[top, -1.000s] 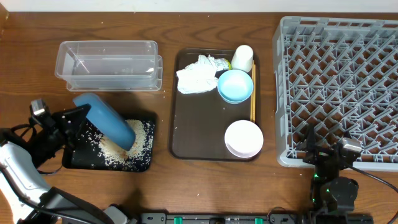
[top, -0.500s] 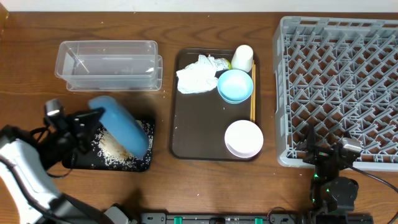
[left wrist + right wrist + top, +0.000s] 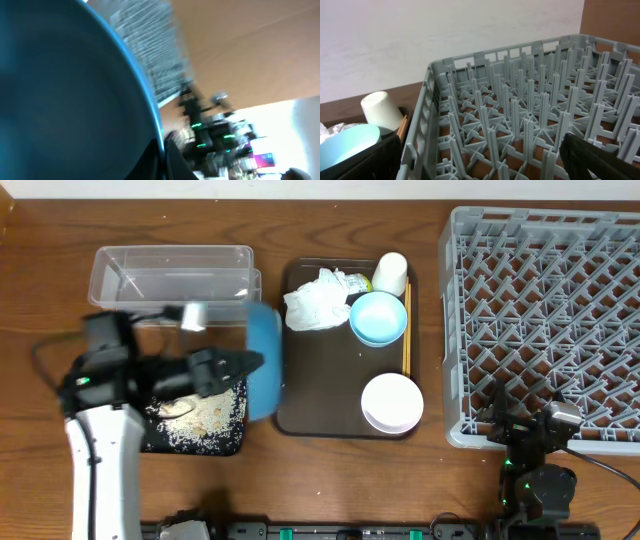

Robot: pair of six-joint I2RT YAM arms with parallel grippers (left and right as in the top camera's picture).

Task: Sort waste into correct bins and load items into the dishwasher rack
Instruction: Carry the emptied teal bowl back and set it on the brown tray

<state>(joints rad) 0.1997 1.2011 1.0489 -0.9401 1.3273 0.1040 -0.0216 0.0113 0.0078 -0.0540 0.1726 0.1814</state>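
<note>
Far left, my left gripper (image 3: 236, 363) is clamped on a blue bowl (image 3: 264, 360), held on edge between a black tray (image 3: 160, 443) scattered with rice (image 3: 215, 412) and a brown tray (image 3: 315, 380). A clear bin (image 3: 170, 275) sits behind. The brown tray carries a crumpled napkin (image 3: 315, 305), white cup (image 3: 390, 273), light blue bowl (image 3: 378, 317), chopsticks (image 3: 406, 345) and white bowl (image 3: 391, 402). Right, a grey dishwasher rack (image 3: 550, 310). My right gripper (image 3: 510, 423) rests at its near edge, jaws apart, empty.
</note>
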